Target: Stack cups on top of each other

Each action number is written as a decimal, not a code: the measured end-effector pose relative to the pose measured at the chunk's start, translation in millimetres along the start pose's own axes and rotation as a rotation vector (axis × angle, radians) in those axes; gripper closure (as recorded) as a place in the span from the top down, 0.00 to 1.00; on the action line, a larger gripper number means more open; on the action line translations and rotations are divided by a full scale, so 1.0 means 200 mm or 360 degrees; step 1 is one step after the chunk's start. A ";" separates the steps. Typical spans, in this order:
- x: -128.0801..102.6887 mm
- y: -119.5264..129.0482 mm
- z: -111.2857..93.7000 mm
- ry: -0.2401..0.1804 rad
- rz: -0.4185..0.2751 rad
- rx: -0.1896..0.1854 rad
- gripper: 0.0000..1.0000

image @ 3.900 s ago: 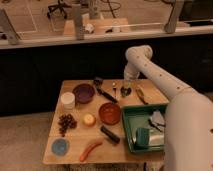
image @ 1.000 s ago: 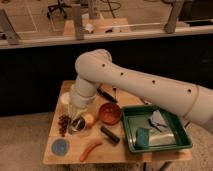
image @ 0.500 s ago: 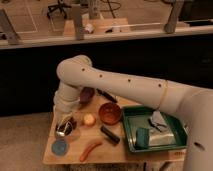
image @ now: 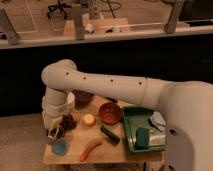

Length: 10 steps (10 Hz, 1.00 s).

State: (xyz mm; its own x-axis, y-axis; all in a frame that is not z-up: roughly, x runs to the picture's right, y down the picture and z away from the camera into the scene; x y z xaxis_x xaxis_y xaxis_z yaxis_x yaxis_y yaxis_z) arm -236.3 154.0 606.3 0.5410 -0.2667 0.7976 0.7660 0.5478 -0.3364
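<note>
One end effector (image: 55,133), fingers closed, hangs over the left edge of the bench (image: 117,153). Whether it grips the steel cup I cannot tell. The light-blue cup (image: 60,147) sits just beside it at five o'clock. Grapes (image: 69,121) crowd it at one o'clock, and the red-brown bowl (image: 110,113) lies farther off at two o'clock.

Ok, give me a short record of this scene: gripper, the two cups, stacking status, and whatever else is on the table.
gripper: shut, high over the left end of the table
steel cup: at the gripper, whether held I cannot tell
light-blue cup: on the table, just in front of the gripper
stacked: not yet
other items: grapes, purple bowl, red-brown bowl, green tray at the right
</note>
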 end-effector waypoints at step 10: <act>-0.03 0.00 0.30 0.0068 0.0007 -0.0077 0.09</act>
State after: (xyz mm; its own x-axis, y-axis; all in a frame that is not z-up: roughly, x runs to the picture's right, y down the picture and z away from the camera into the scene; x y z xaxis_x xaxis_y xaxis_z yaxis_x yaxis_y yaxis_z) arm -260.4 204.3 631.1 0.5578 -0.2985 0.7745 0.7789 0.5105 -0.3643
